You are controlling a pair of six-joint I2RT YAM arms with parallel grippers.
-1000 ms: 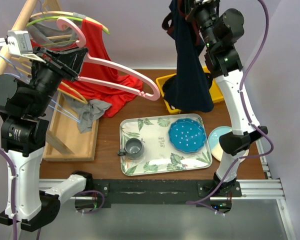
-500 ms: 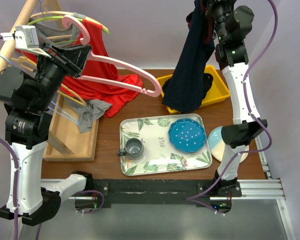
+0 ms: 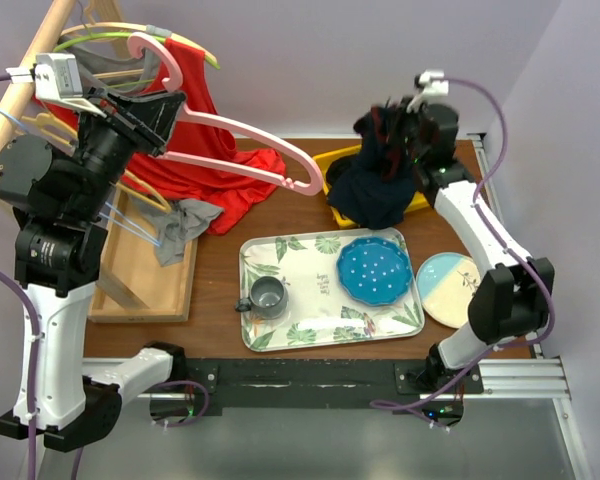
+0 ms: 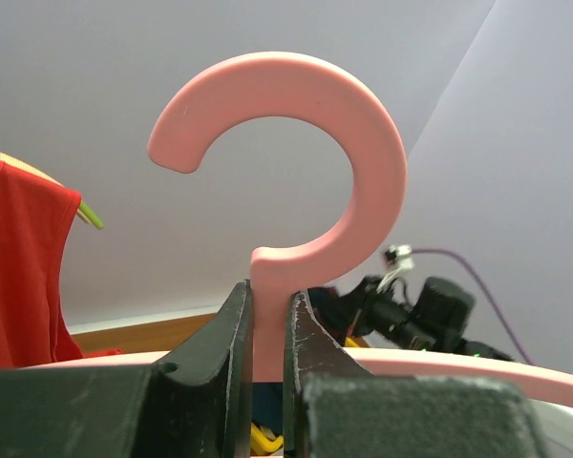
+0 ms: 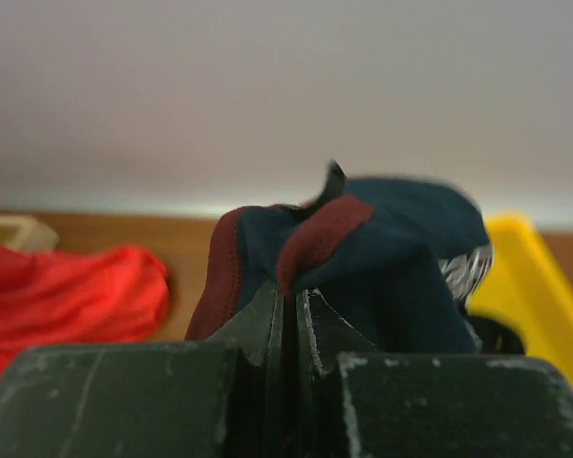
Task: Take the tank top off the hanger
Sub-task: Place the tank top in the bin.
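At left gripper [image 4: 269, 301], hanger [image 4: 377, 162] hook upward

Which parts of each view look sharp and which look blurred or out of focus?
Top view: evenly lit and sharp, except the right gripper, its wrist and the upper end of the tank top, which are smeared by motion. Left wrist view: the hanger hook is crisp, the background softer. Right wrist view: the tank top and the bin behind it are blurred; the jaws look clearer.

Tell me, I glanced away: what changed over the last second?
The right gripper, shut on the navy tank top, swung down from high up, lowering it onto the yellow bin. The left gripper kept clamping the pink hanger; the tray stayed put.
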